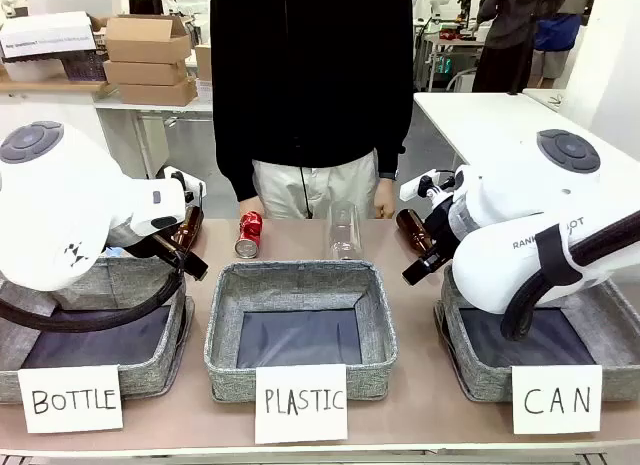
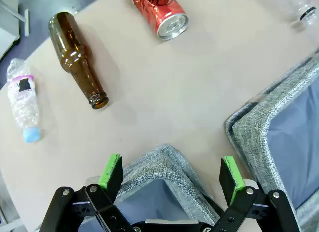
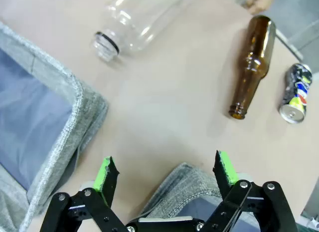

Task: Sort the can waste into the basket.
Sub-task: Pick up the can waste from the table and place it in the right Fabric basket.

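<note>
The left gripper and right gripper stand released. The red can lies at the left's 12 o'clock, the crushed can at the right's 2 o'clock, both outside the basket. Probably light, thin, slippery: pinch across the belly.

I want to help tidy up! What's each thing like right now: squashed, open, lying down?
red can: dented, lying on table
silvery-blue can: crushed, lying on table
left brown bottle: lying, uncapped
right brown bottle: lying, uncapped
clear bottle: lying, cap off
small plastic bottle: crumpled, blue cap on
CAN basket: no can seen inside
left gripper: open
right gripper: open
</note>
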Available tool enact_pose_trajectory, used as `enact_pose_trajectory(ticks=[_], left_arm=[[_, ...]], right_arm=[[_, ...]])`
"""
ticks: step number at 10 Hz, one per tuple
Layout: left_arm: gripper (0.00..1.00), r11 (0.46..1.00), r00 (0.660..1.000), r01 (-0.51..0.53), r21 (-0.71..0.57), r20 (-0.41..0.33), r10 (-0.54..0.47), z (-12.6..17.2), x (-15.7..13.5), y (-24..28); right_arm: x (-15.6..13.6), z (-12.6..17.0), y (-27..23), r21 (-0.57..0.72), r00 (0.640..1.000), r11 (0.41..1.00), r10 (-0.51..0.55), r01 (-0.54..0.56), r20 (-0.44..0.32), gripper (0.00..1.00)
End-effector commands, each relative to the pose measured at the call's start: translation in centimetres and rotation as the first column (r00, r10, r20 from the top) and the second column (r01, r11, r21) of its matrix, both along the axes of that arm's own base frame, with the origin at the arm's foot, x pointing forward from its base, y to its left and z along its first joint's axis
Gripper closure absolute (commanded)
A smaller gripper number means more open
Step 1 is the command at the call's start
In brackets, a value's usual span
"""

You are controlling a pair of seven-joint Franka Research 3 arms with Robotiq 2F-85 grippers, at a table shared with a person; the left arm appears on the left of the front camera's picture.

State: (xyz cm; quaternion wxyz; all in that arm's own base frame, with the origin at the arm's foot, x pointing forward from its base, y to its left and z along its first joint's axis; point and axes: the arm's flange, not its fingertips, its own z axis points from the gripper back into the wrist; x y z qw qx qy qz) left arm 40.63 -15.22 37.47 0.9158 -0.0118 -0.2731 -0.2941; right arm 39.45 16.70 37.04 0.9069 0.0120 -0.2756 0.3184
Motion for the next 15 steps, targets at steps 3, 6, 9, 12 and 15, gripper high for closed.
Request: enact_pose_trajectory(ticks=[3, 6, 9, 12, 15], left_arm=[[0.0, 1.0, 1.0, 0.0, 0.0, 0.0, 0.0, 0.0, 0.0, 0.0], [0.0, 1.0, 1.0, 0.0, 0.0, 0.0, 0.0, 0.0, 0.0, 0.0], [0.0, 1.0, 1.0, 0.0, 0.0, 0.0, 0.0, 0.0, 0.0, 0.0], [0.0, 0.96, 0.969, -0.247, -0.131, -0.014, 0.247, 9.1, -4.1, 0.4], [0.0, 0.971, 0.993, -0.033, -0.237, 0.104, 0.059, 14.2, -14.5, 1.2]], right_arm=[[0.0, 0.0, 0.0, 0.0, 1.0, 1.0, 0.0, 0.0, 0.0, 0.0], [0.0, 0.0, 0.0, 0.0, 1.0, 1.0, 0.0, 0.0, 0.0, 0.0], [0.0, 0.0, 0.0, 0.0, 1.0, 1.0, 0.0, 0.0, 0.0, 0.0], [-2.9, 7.7, -3.5, 0.093, 0.989, 0.985, -0.147, 0.147, -0.002, 0.0], [-13.5, 14.5, -9.1, 0.251, 0.993, 0.964, -0.107, 0.09, 0.055, 0.0]])
